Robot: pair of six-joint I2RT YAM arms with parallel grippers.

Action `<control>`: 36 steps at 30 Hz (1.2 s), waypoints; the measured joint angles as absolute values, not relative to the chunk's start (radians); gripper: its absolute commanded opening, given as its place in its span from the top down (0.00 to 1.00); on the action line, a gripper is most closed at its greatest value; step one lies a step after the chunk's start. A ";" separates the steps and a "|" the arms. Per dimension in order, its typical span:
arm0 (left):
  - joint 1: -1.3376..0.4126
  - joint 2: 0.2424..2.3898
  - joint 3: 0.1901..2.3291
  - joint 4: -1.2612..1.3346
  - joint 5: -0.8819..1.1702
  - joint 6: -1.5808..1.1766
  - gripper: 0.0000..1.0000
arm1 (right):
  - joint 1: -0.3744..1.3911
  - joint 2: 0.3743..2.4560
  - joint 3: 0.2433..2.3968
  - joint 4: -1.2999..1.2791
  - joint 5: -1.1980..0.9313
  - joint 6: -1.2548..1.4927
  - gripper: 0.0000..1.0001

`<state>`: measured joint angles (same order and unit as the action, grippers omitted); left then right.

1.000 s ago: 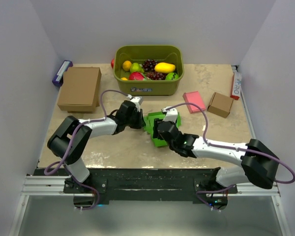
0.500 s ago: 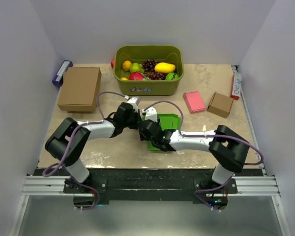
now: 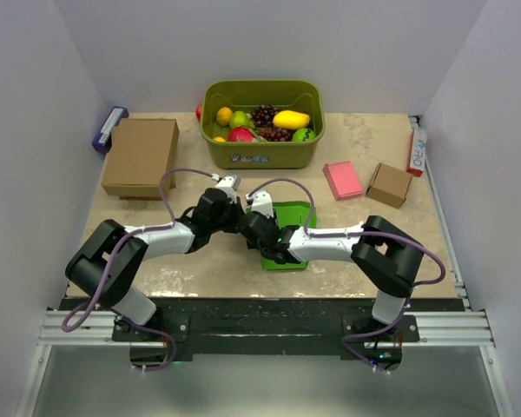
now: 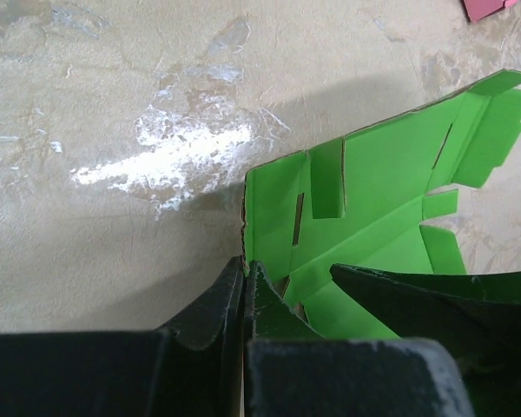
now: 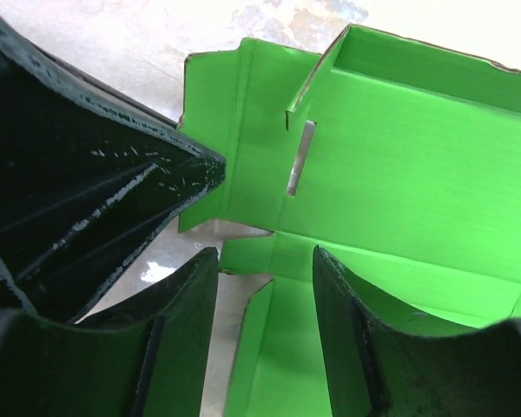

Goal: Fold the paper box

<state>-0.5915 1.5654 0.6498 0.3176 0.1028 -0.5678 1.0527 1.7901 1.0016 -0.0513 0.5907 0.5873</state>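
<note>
The paper box (image 3: 293, 234) is a bright green creased sheet with slots and flaps, lying partly unfolded at the table's middle. In the left wrist view the paper box (image 4: 373, 200) has its left flap standing up, and my left gripper (image 4: 245, 271) is shut on that flap's lower edge. My left gripper (image 3: 235, 217) and my right gripper (image 3: 259, 229) meet at the sheet's left side. In the right wrist view my right gripper (image 5: 265, 265) is open, its fingers straddling a raised side flap of the paper box (image 5: 399, 165) without pressing on it.
An olive bin (image 3: 262, 152) of fruit stands at the back. A large brown cardboard box (image 3: 141, 156) sits at the left, with a blue item (image 3: 109, 129) behind it. A pink flat box (image 3: 342, 180) and a small brown box (image 3: 389, 184) lie at the right.
My left gripper has shut on the green sheet's left flap. My right arm has swung left across the sheet to sit beside the left gripper, its jaws narrowing a little.
</note>
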 measured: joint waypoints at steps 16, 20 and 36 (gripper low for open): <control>-0.589 1.542 0.633 0.322 0.065 -0.566 1.00 | 1.052 1.811 1.045 -0.075 0.585 0.603 0.46; -0.588 1.542 0.624 0.320 0.055 -0.566 1.00 | 1.052 1.825 1.054 -0.085 0.583 0.606 0.46; -0.592 1.481 0.582 0.360 0.056 -0.546 1.00 | 1.052 1.830 1.066 -0.104 0.582 0.662 0.70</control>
<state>-0.5922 1.4815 0.5823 0.3599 0.0563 -0.5461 1.0519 1.8297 1.0657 -0.1043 0.5816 0.6617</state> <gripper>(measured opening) 0.027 0.326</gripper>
